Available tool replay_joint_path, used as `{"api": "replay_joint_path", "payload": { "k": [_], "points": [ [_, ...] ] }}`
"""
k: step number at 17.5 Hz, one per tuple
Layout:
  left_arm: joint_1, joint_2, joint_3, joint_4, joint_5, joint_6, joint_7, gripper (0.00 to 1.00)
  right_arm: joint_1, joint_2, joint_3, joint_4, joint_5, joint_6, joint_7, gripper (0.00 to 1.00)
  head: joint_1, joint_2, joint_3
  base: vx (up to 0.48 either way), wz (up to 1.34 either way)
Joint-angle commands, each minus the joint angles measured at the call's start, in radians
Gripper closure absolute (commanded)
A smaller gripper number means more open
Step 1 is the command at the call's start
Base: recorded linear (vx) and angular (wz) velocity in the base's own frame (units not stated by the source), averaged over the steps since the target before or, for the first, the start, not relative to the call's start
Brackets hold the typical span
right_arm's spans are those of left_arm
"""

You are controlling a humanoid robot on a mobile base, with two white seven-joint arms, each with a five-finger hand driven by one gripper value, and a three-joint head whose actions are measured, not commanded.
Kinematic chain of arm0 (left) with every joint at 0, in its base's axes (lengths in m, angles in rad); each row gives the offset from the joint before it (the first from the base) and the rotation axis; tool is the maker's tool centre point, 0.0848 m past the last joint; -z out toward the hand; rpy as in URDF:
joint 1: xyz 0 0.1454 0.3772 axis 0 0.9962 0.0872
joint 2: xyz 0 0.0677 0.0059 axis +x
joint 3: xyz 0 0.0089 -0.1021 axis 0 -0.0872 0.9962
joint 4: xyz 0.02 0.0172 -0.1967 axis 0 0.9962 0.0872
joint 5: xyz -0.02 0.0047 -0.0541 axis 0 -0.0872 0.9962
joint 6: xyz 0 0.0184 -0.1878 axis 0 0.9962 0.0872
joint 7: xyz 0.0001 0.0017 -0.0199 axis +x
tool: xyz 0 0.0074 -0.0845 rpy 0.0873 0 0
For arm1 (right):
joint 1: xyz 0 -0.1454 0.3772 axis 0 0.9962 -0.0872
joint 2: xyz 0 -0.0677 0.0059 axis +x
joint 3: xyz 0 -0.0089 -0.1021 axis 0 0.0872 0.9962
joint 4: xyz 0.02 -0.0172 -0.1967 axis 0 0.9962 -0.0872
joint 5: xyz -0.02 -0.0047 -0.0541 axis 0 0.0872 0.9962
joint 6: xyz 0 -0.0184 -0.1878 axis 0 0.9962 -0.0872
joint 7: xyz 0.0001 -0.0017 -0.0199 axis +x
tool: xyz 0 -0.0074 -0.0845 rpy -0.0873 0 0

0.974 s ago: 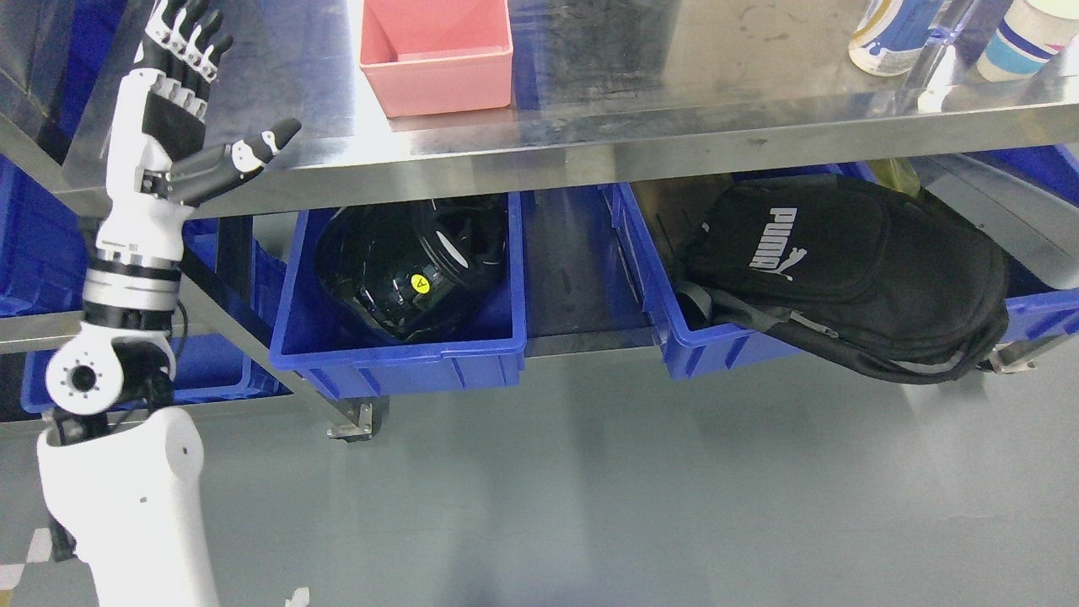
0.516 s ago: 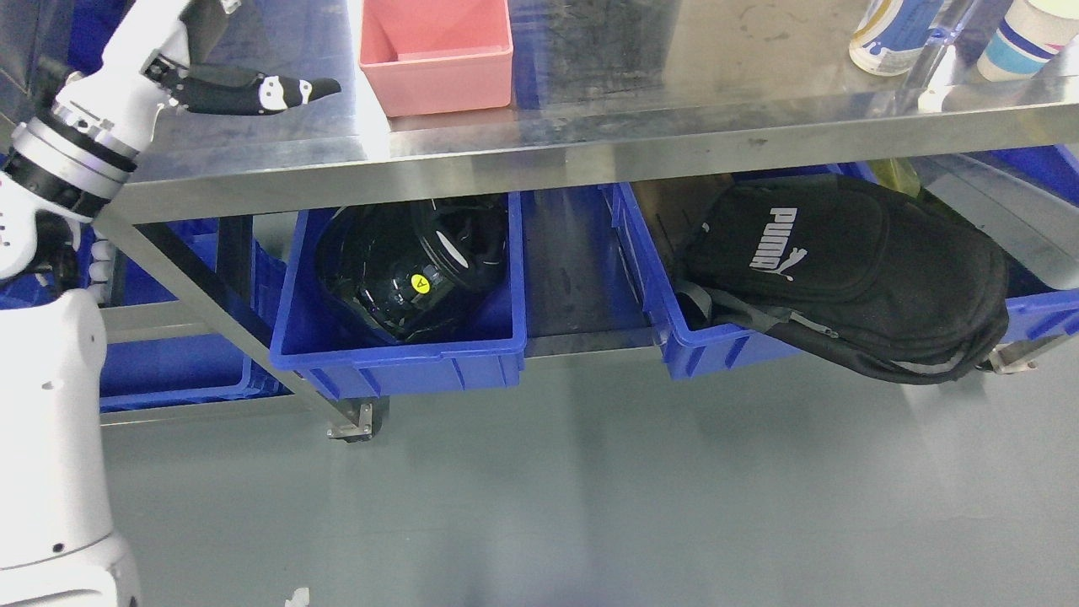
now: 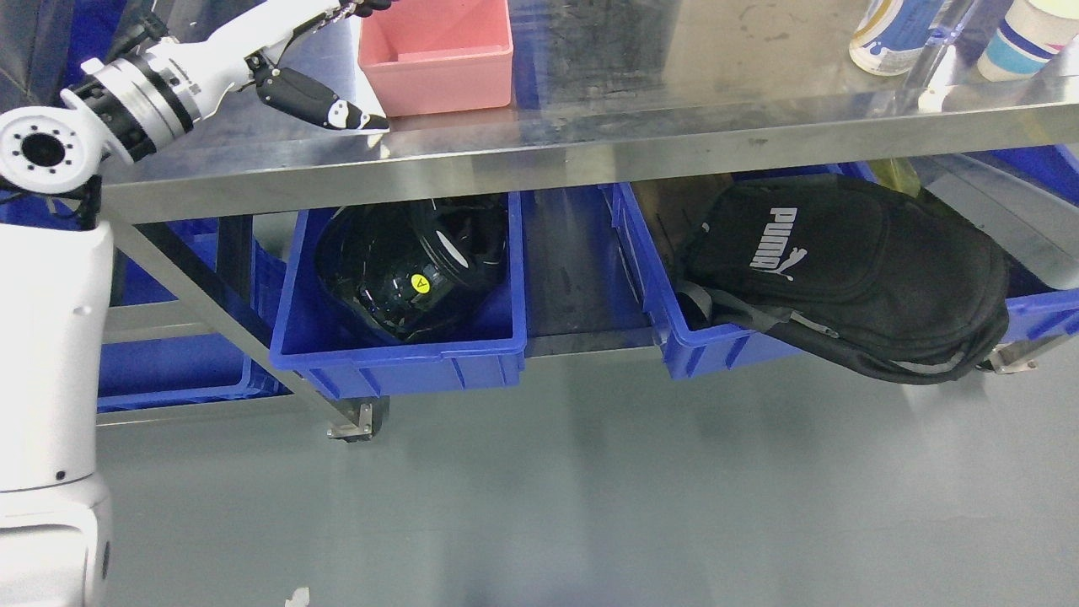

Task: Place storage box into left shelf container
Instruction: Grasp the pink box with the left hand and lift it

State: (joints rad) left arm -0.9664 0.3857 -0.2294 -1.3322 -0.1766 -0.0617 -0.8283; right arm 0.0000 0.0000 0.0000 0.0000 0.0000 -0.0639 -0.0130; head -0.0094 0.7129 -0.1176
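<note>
- While the left arm reached in from lower left across the steel shelf top, the left hand sat at the left wall of the pink storage box.
- Thumb was splayed low, tip just beside the box's front-left corner, resting at the shelf surface; the other fingers ran up out of frame at the box's top-left edge, so couldn't tell if they were clamped on the wall or just apart around it.
- Box stood upright on the shelf top, open side up, nothing visible inside.
- Lower shelf, left: blue container w/ a black helmet in it.
- Lower shelf, right: 2nd blue bin w/ a black backpack draped over its rim, hanging partly out.
- Two bottles stood at the top-right of the shelf top, well apart from the box.
- More blue bins sat at far left, behind the arm.
</note>
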Motion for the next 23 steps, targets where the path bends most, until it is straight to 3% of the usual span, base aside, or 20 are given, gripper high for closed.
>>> {"api": "replay_joint_path", "payload": {
  "k": [1,8,10,16,19,23],
  "points": [
    [-0.126,-0.082,-0.224,0.16,-0.053,0.031,-0.003,0.07,-0.008,-0.017,-0.003,-0.017,-0.002,-0.001,-0.001,0.0,0.0,0.0,0.0,0.0,0.0],
    [-0.156,-0.175,-0.292,0.281,-0.053,0.092,-0.066,0.12,-0.008,-0.017,-0.003,-0.017,-0.002,-0.001,-0.001,0.0,0.0,0.0,0.0,0.0,0.0],
    [-0.158,-0.189,-0.292,0.314,-0.057,0.094,-0.072,0.19,-0.008,-0.017,-0.003,-0.017,-0.002,-0.001,-0.001,0.0,0.0,0.0,0.0,0.0,0.0],
    [-0.173,-0.199,-0.255,0.384,-0.05,0.094,-0.121,0.56,-0.008,-0.017,-0.003,-0.017,-0.002,-0.001,-0.001,0.0,0.0,0.0,0.0,-0.001,0.05],
    [-0.173,-0.234,-0.129,0.398,-0.049,0.057,-0.124,0.87,-0.008,-0.017,-0.003,-0.017,-0.002,-0.001,0.001,0.0,0.0,0.0,0.0,-0.014,0.06],
    [-0.187,-0.338,0.126,0.398,-0.043,0.023,-0.12,0.97,-0.008,-0.017,-0.003,-0.017,-0.002,-0.001,-0.001,0.0,0.0,0.0,0.0,-0.003,0.02]
  ]
}}
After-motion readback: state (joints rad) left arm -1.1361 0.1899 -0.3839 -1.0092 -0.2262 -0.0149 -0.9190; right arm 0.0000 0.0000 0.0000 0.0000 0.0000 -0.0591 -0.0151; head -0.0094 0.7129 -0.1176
